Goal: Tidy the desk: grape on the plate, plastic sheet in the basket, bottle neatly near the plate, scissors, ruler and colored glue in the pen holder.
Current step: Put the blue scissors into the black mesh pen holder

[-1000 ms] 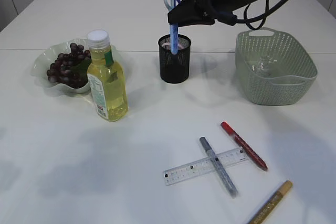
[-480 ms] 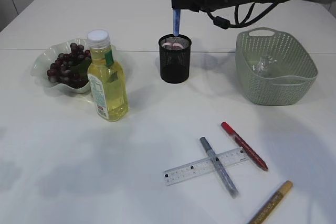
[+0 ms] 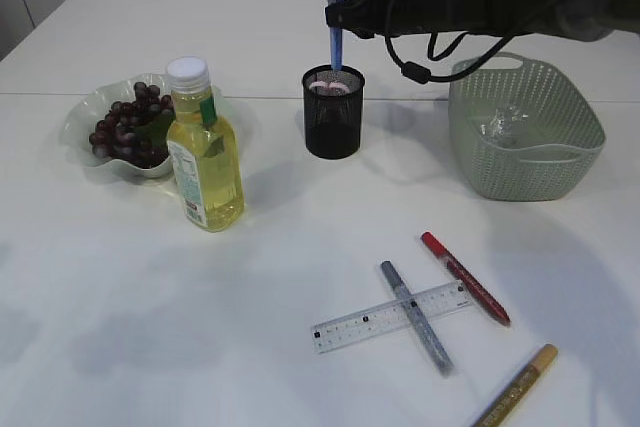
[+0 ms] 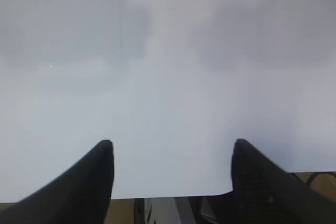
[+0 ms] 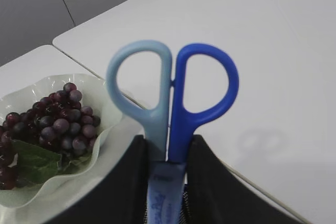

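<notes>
Around one pen holder: one scissors, one bottle, one plate, one grape bunch, one basket. In front of it: three markers, one ruler.

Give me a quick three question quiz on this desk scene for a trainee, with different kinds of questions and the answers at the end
1. True or false: the right gripper is shut on the scissors.
2. Where are the grapes? A) basket B) plate C) pen holder
3. Fill in: the grey pen lies across the ____.

Key:
1. True; it holds them above the pen holder.
2. B, the plate.
3. Ruler.
</notes>
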`<state>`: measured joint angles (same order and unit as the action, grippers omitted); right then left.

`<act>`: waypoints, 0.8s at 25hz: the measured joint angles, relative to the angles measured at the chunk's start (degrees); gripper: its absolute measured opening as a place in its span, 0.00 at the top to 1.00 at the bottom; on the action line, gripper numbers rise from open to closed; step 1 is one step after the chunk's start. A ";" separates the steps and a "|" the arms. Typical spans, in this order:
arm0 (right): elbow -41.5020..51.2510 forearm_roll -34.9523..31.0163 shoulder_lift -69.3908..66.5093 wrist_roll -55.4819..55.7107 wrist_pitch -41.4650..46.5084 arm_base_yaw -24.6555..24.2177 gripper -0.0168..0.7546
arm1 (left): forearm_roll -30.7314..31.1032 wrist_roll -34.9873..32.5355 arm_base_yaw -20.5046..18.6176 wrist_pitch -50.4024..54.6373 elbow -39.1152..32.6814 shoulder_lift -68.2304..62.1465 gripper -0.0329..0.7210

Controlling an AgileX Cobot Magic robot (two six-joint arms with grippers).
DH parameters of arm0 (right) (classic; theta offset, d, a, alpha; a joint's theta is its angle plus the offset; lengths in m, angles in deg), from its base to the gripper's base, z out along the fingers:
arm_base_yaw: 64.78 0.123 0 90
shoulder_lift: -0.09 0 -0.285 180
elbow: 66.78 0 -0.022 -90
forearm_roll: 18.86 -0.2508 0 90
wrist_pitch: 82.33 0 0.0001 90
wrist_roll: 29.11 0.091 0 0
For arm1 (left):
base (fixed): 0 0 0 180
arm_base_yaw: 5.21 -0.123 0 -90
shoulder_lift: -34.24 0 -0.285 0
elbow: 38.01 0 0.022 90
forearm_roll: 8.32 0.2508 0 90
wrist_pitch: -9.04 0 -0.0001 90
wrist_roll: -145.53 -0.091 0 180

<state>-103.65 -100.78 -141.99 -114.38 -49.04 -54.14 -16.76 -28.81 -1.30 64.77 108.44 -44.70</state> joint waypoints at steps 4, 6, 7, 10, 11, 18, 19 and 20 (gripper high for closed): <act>0.00 -0.79 -1.29 -1.91 -0.05 0.00 0.72 | 0.00 0.00 0.00 0.00 0.00 0.00 0.29; 0.00 -0.79 -1.84 -2.16 -0.05 0.00 0.69 | 0.00 0.00 0.00 0.00 0.00 0.00 0.29; 0.00 -0.79 -2.00 -2.52 -0.05 0.00 0.66 | 0.00 0.00 0.00 0.00 0.00 0.00 0.29; 0.00 -0.98 -1.98 -4.00 0.09 0.00 0.58 | 0.00 0.00 0.00 0.00 0.00 0.00 0.29; 0.00 -1.07 -1.98 -4.28 0.35 0.00 0.57 | 0.00 0.00 0.00 0.00 0.00 0.00 0.29; 0.00 2.62 -0.83 3.56 3.02 0.00 0.55 | 0.00 0.00 0.00 0.00 0.00 0.00 0.29; 0.00 6.77 -0.03 9.09 3.02 0.00 0.55 | 0.00 0.00 0.00 0.00 0.00 0.00 0.29; 0.00 12.89 1.26 16.31 3.16 0.00 0.55 | 0.00 0.00 0.00 0.00 0.00 0.00 0.29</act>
<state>-103.65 -87.89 -140.73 -98.06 -45.88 -54.14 -16.76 -28.81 -1.30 64.77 108.44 -44.70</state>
